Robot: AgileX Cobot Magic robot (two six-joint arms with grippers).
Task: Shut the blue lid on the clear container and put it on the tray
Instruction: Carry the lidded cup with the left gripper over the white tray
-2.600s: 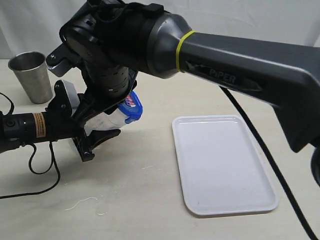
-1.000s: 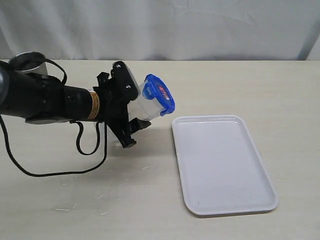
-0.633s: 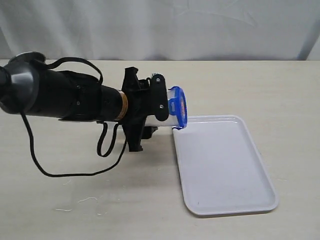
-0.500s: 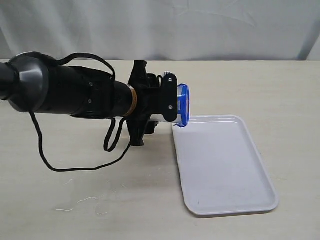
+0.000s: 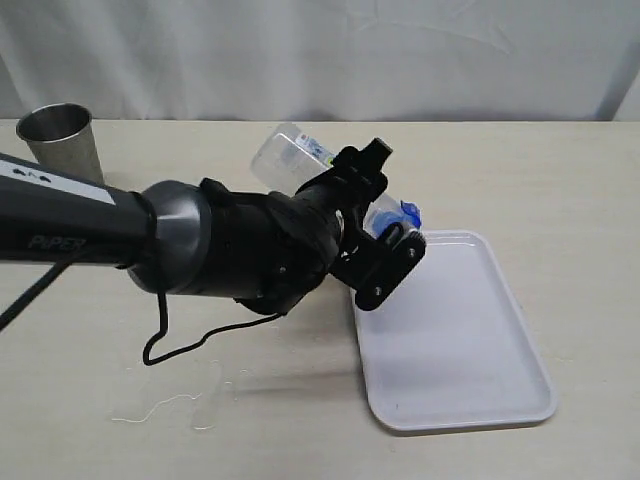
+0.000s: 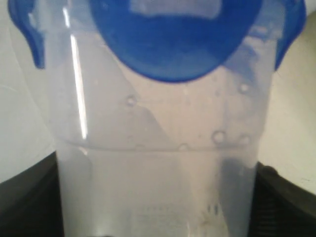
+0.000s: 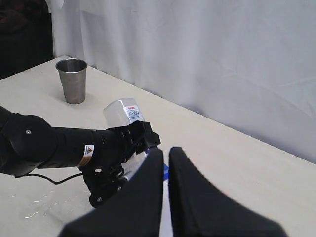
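A: From the outside, how do we see the left arm (image 5: 190,250)?

B: We see it reaching in low from the left across the counter (image 5: 250,420), wrist rolled over. The left fingers (image 5: 388,262) end at the left edge of the tray (image 5: 470,370). They are clamped on the container (image 5: 285,155), one finger above it and one below.

A: And how does the container lie?

B: Tilted. Its clear base points up and to the left, and the end with the lid (image 5: 405,213) sits low, by the tray's far left corner. We cannot tell whether it touches the rim. The cup (image 5: 60,150) stands well apart, at the far left.

A: What do we get from the left wrist?

B: The container (image 6: 158,173) fills the view, translucent, with a bright streak down one side. The lid (image 6: 177,44) caps its far end, a blue flap hanging at each side. A black finger (image 6: 24,202) presses on either flank.

A: And the right wrist?

B: The right fingers (image 7: 195,197) are slightly apart, holding nothing, up off the counter (image 7: 256,163). Beyond them we see the left arm (image 7: 44,143), the container (image 7: 123,111) base-up, and the cup (image 7: 73,79).
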